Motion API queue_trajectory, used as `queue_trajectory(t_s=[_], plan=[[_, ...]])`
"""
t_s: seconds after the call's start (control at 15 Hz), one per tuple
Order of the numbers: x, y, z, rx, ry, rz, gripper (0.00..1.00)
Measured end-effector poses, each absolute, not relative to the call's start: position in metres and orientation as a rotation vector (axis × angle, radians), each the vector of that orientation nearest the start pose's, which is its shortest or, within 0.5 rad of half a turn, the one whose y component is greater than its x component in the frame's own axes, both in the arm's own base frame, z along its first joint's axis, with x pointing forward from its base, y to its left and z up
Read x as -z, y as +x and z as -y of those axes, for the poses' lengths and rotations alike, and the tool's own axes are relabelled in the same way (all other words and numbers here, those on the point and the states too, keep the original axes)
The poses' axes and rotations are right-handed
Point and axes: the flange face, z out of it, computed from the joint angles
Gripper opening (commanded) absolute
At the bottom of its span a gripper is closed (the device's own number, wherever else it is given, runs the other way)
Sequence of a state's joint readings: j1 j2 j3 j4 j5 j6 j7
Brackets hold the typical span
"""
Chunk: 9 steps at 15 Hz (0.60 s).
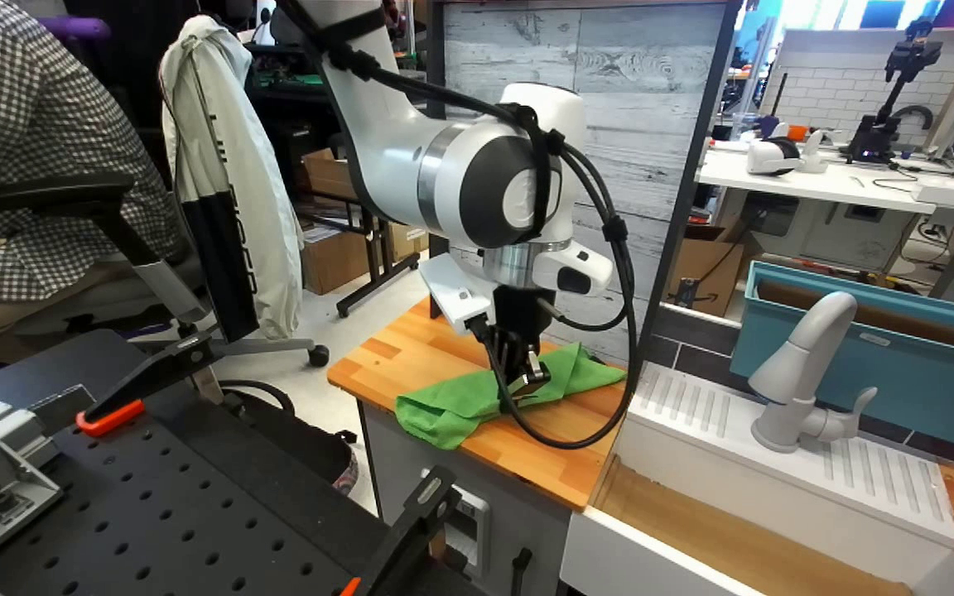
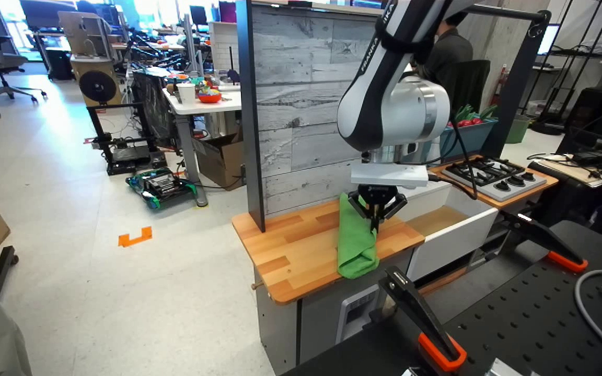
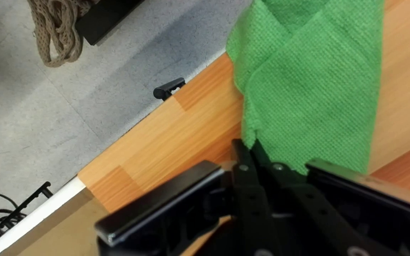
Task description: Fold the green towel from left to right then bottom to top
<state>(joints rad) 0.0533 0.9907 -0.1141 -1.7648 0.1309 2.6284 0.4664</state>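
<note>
Fingers (image 3: 242,156) pinching an edge of the green towel (image 3: 315,92); the rest lies ahead of and beside them on the tabletop (image 3: 155,138).

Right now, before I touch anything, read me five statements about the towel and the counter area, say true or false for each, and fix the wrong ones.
1. The green towel lies on the wooden counter. True.
2. The hand is wide open. False: it is shut on the towel's edge.
3. In an exterior view, a teal box stands behind the faucet. True.
4. The faucet is black. False: it is pale grey.
5. The towel is spread in a single flat layer. False: its layers overlap.
</note>
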Motion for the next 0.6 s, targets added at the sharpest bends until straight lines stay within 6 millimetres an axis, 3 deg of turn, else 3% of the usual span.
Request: queue_trajectory(t_s=[0.13,0.6], plan=[[0.004,0.607,0.041,-0.17,-3.065,-0.92,0.35],[0.01,0.616,0.039,-0.159,-3.078,-0.866,0.86]])
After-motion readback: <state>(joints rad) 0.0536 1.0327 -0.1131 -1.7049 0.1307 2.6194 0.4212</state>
